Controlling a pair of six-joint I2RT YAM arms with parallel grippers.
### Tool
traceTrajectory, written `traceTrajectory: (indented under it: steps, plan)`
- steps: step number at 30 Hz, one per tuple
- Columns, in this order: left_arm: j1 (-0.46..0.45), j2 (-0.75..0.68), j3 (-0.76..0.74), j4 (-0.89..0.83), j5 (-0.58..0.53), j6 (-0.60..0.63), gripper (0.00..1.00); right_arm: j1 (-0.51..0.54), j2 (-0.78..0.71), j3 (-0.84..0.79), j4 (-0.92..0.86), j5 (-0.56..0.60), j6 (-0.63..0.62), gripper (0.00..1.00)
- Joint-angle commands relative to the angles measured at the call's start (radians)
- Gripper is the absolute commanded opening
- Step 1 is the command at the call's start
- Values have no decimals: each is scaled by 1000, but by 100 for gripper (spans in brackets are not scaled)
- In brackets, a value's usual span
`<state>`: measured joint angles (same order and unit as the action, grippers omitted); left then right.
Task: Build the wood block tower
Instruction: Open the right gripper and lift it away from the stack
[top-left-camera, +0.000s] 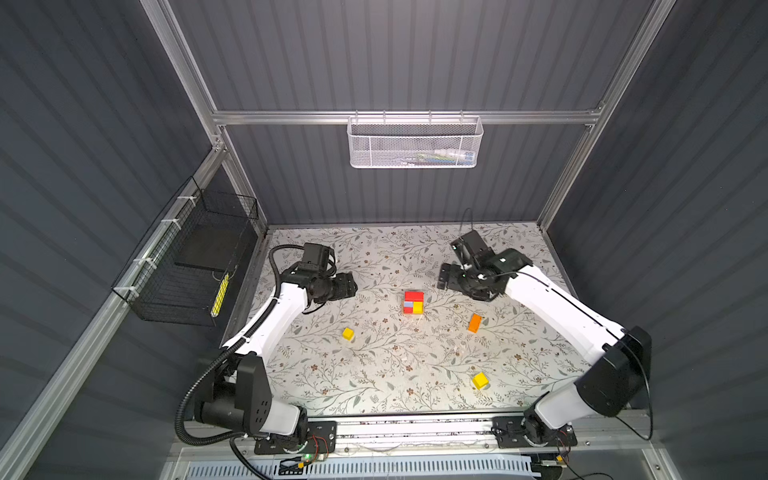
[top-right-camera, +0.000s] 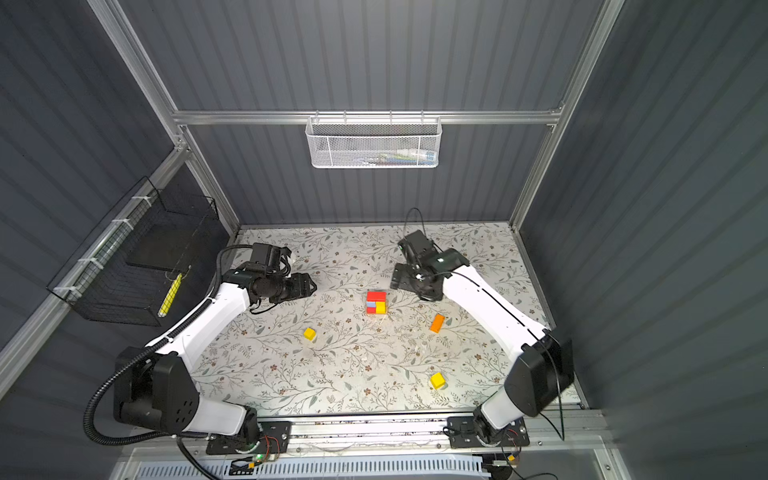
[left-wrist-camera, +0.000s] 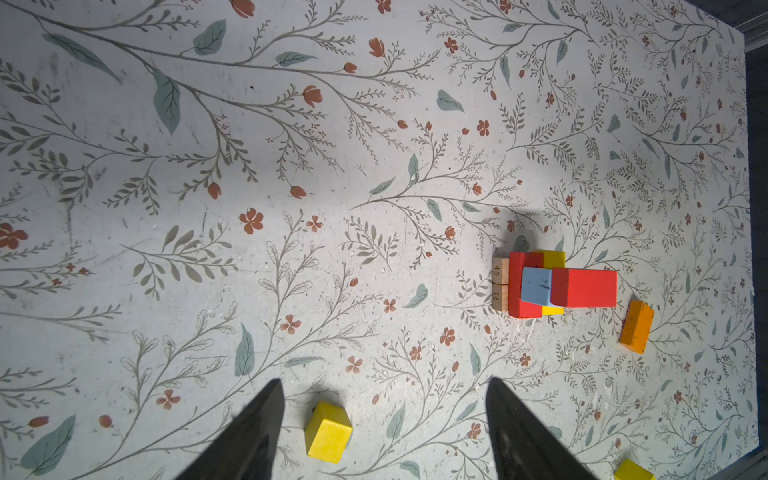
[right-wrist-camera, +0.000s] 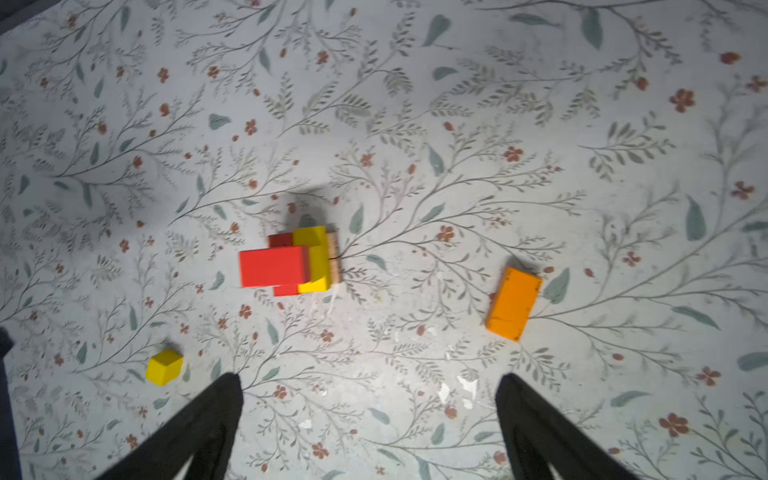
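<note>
A robot test cell in a lab, not a home or shop. Aluminium frame (top-left-camera: 291, 117) rails box in the space, with dark ribbed panel walls (top-left-camera: 395, 62) on three sides. Two white-and-black arms, left (top-left-camera: 274, 316) and right (top-left-camera: 552, 307), are bolted to a metal rail (top-left-camera: 415, 426) along the front edge, with bare wiring and small circuit boards (top-left-camera: 309, 455) beside their bases. A white mesh basket (top-left-camera: 415, 143) hangs from the back rail and a black wire basket (top-left-camera: 187, 266) from the side one. The tabletop (top-left-camera: 395, 374) wears a floral printed sheet carrying only small painted blocks (top-left-camera: 348, 333).
</note>
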<state>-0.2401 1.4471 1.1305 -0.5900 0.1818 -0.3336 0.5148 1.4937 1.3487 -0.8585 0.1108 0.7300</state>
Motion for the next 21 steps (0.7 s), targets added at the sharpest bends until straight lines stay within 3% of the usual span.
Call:
traceTrajectory:
  steps: [1, 8, 21]
  plan:
    - [10, -2, 25, -22, 24, 19, 76, -66, -48, -127, 77, -46, -39, 92]
    - [10, 19, 42, -38, 27, 21, 75, -182, -25, -245, 197, -132, -94, 80]
    - [10, 60, 61, -54, 20, 23, 74, -275, 224, -215, 320, -217, -155, 66]
